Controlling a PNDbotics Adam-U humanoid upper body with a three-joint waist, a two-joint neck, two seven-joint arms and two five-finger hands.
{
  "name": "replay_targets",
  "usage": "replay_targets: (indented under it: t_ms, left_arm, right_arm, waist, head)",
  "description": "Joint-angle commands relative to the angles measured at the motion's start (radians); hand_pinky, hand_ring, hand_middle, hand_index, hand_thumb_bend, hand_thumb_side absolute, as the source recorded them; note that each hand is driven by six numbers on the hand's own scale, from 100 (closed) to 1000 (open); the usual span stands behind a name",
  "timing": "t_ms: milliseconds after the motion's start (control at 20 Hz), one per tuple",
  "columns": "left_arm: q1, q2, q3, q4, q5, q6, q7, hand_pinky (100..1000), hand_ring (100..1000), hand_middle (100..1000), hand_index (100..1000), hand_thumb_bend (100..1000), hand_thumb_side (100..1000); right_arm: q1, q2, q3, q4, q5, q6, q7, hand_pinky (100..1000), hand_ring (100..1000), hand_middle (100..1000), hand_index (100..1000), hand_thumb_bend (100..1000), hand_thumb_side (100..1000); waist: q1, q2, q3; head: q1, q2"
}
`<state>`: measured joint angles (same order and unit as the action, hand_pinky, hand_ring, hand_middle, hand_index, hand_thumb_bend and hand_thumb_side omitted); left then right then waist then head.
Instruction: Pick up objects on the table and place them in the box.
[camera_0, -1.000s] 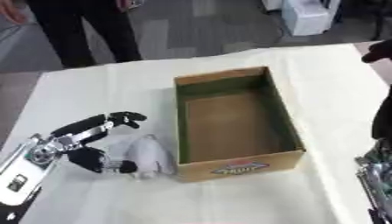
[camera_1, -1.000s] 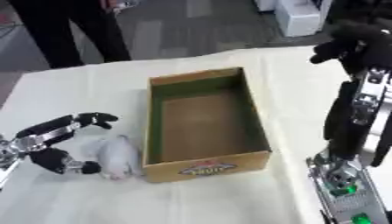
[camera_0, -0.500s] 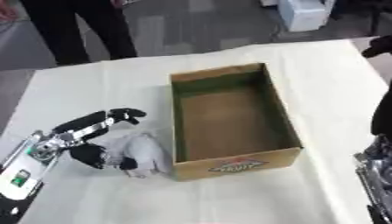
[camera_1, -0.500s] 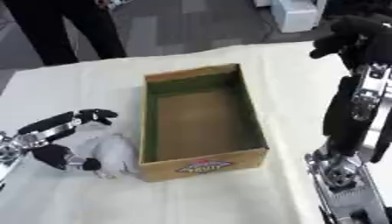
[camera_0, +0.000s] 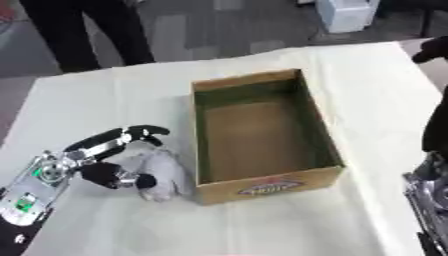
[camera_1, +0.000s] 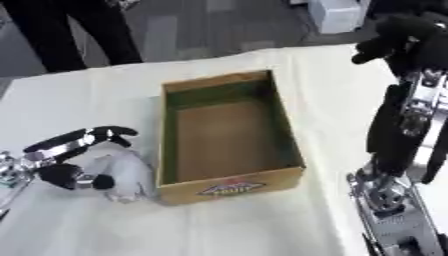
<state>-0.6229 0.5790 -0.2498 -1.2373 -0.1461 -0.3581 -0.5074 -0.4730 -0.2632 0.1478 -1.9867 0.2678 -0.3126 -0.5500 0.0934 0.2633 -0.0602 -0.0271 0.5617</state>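
Note:
An open cardboard box (camera_0: 260, 186) with a dark green lining stands empty in the middle of the white-covered table (camera_0: 105, 100). A white soft object (camera_0: 166, 172) lies against the box's left wall near its front corner. My left hand (camera_0: 101, 165) is on it from the left: the fingers (camera_0: 122, 137) arch over its far side and the thumb (camera_0: 118, 177) presses its near side. My right hand (camera_1: 398, 32) is a dark shape raised high at the upper right, clear of the table, with nothing seen in it.
My right forearm (camera_1: 411, 125) hangs down the right edge, with silver machinery (camera_1: 389, 210) below it. A person's dark legs (camera_0: 83, 30) stand beyond the table's far edge. A white appliance (camera_0: 346, 12) sits on the floor at the back right.
The camera has shifted a little. My left hand stays curled at the white object beside the box, and the object has not left the table.

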Motion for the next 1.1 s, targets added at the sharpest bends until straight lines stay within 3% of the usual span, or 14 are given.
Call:
replay_targets:
  t_ms: [50,300,450,500,650,800,900,1000,1050,1100]
  left_arm:
    - [-0.002,0.01,0.001,-0.003,0.045,0.003,-0.022,1000,860,935,1000,664,726]
    - [0.011,0.009,0.001,-0.005,0.089,0.004,-0.054,987,849,935,1000,702,686]
    - [0.017,0.009,0.001,-0.007,0.09,0.001,-0.062,938,821,929,1000,712,601]
    - [0.018,0.01,0.002,-0.006,0.087,0.001,-0.063,861,788,918,1000,704,586]
    - [0.021,0.013,0.007,-0.006,0.057,-0.002,-0.054,740,729,903,1000,665,493]
    - [0.023,0.02,0.015,-0.008,-0.016,-0.009,-0.03,521,596,844,1000,550,376]
    - [0.025,0.022,0.021,-0.013,-0.082,-0.022,0.004,331,476,767,1000,421,317]
    - [0.026,0.023,0.03,-0.015,-0.143,-0.031,0.06,195,368,664,1000,270,256]
    - [0.026,0.023,0.033,-0.017,-0.174,-0.034,0.096,110,290,580,866,172,225]
    - [0.027,0.024,0.039,-0.02,-0.204,-0.035,0.145,100,243,520,771,108,225]
  right_arm:
    - [-0.021,-0.004,-0.001,-0.013,-0.003,-0.004,0.002,412,484,551,653,100,860]
    - [-0.022,-0.005,-0.002,-0.013,-0.002,-0.004,0.001,412,484,550,653,100,860]
    - [-0.022,-0.006,-0.002,-0.013,-0.001,-0.005,0.0,412,484,550,653,100,859]
    - [-0.022,-0.006,-0.002,-0.013,-0.001,-0.004,0.0,412,484,550,653,100,863]
    - [-0.022,-0.006,-0.003,-0.013,0.001,-0.004,-0.002,412,485,550,653,100,859]
    - [-0.021,-0.007,-0.003,-0.013,0.002,-0.005,-0.002,412,485,549,653,100,858]
    - [-0.021,-0.007,-0.003,-0.013,0.002,-0.005,-0.003,412,485,549,653,100,859]
    - [-0.021,-0.008,-0.004,-0.013,0.003,-0.005,-0.003,412,485,549,652,100,851]
    - [-0.021,-0.008,-0.004,-0.013,0.004,-0.004,-0.003,412,485,549,652,100,851]
    - [-0.02,-0.008,-0.004,-0.013,0.004,-0.004,-0.004,412,485,549,652,100,851]
  waist:
    - [0.0,-0.017,-0.002]
    - [0.003,-0.017,-0.005]
    - [0.004,-0.018,-0.005]
    - [0.004,-0.018,-0.005]
    - [0.004,-0.018,-0.005]
    - [0.005,-0.019,-0.005]
    - [0.005,-0.019,-0.005]
    - [0.004,-0.019,-0.004]
    - [0.004,-0.019,-0.004]
    - [0.004,-0.019,-0.004]
  head:
    - [-0.013,-0.002]
    - [-0.019,0.001]
    - [-0.022,0.003]
    - [-0.022,0.004]
    - [-0.024,0.004]
    - [-0.025,0.005]
    - [-0.026,0.005]
    - [-0.027,0.005]
    - [-0.027,0.005]
    - [-0.027,0.005]
